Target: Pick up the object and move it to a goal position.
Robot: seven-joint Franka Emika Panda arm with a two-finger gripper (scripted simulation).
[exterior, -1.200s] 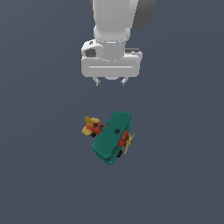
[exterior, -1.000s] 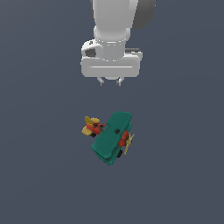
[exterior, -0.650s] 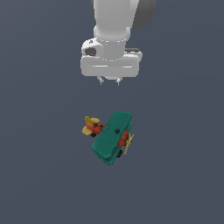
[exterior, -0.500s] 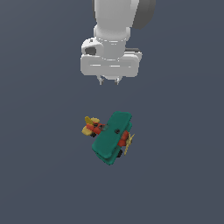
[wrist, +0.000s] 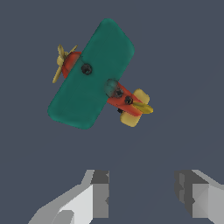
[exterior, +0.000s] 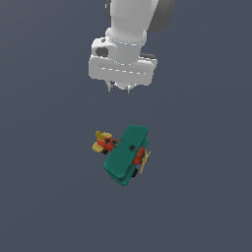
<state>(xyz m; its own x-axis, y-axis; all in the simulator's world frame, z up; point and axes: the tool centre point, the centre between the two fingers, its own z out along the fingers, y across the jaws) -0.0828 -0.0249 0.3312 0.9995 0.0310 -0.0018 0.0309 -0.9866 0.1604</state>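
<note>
The toy biplane [exterior: 125, 155] rests on the dark floor, with teal-green wings, a red-orange body, a yellow propeller and a yellow tail. My gripper [exterior: 119, 88] hangs well above it, a little toward the back of the exterior view, and touches nothing. Only its short fingertips show below the white hand there. In the wrist view the biplane [wrist: 89, 74] is seen whole from above, and the gripper [wrist: 142, 197] is open and empty, with a wide gap between its two grey fingers [wrist: 99, 197]. The goal position has no visible marker.
The plain dark grey floor [exterior: 44, 197] surrounds the biplane on all sides. The white arm [exterior: 133, 29] comes down from the top of the exterior view.
In the exterior view the fingertips looked spread wide 1.2 s ago and now sit close together under the hand. The hand has shifted slightly. The biplane has not moved.
</note>
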